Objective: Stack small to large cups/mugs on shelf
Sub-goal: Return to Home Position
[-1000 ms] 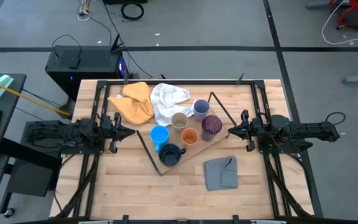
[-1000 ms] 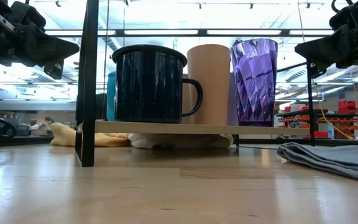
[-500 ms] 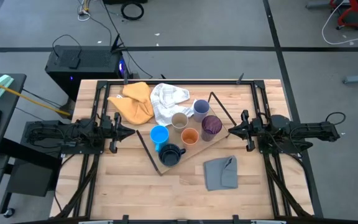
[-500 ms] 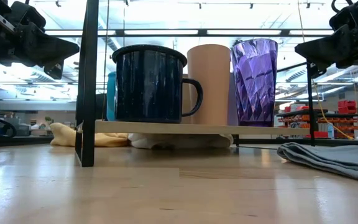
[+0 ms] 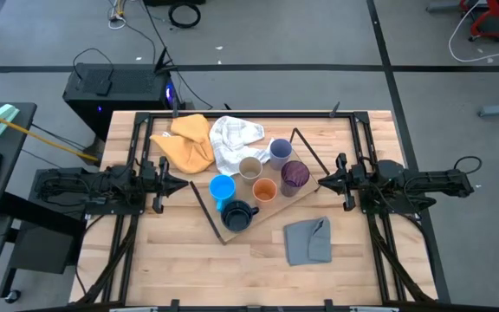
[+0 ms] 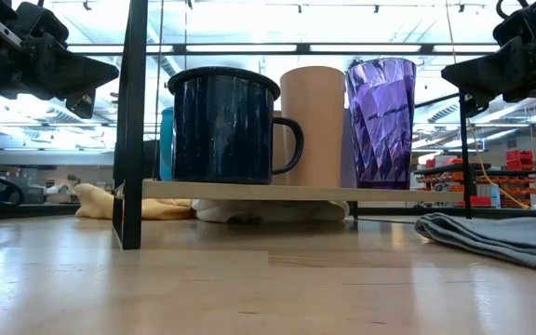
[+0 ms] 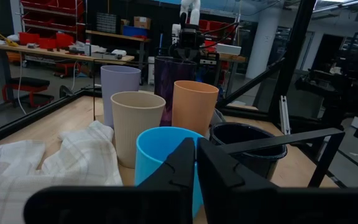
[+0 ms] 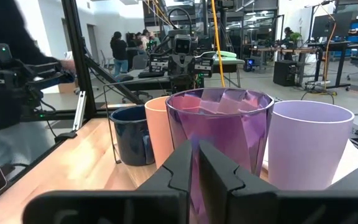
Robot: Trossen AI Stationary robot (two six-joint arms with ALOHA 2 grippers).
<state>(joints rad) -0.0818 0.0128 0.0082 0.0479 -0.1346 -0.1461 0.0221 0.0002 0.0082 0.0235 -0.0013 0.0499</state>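
Six cups [image 5: 264,190] clustered on the shelf [image 5: 275,212], mid-table: leave untouched. With left gripper [image 5: 183,183] and right gripper [image 5: 321,183] (fingers pressed together, empty) flanking the shelf, apart from it, settle level, slowly, clear of the wire frame [image 5: 206,211].

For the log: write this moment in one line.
six cups: on shelf | left hand: shut, beside shelf | right hand: shut, beside shelf
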